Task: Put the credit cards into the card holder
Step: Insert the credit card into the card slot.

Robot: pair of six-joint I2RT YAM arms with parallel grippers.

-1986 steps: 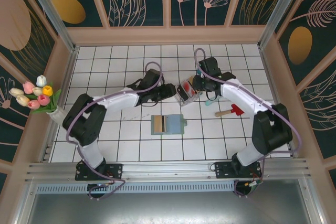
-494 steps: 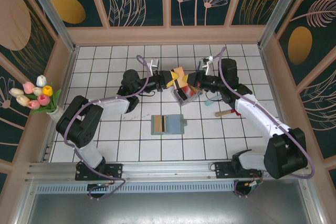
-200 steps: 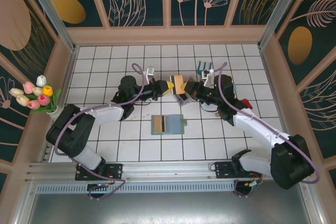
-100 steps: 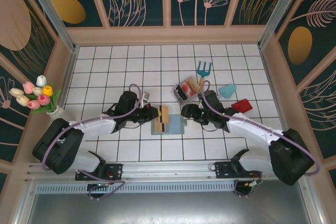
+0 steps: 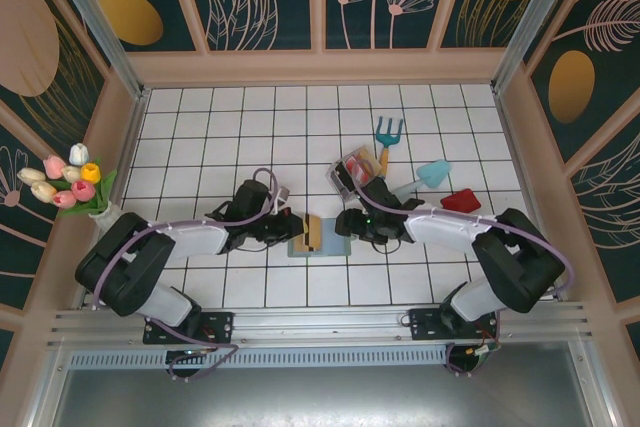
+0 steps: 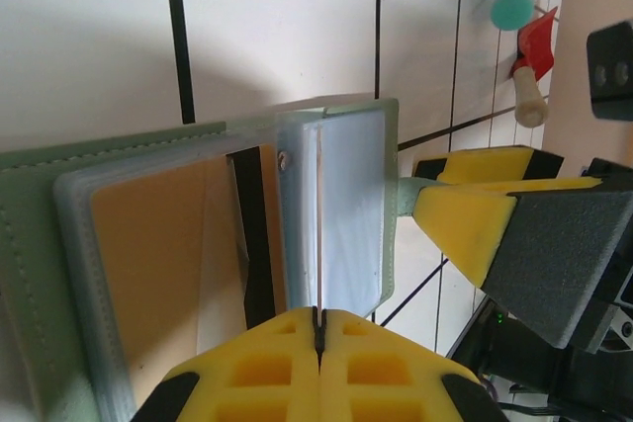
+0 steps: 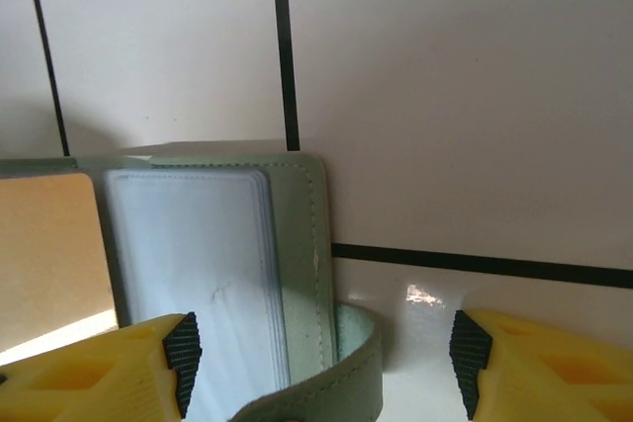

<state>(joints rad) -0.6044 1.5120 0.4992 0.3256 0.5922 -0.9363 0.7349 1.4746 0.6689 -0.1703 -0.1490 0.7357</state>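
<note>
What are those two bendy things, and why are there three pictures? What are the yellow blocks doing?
They are robot arms: a left arm and a right arm. One picture looks down from above; the other two come from cameras on the wrists, so the yellow blocks are each arm's own tool. On the tiled table lie a green card holder, a clear tray with cards, a toy garden fork and a red toy. The left tool is pinched shut on a thin card over the open holder. The right tool is open, the holder's strap between its sides, gripping nothing.
</note>
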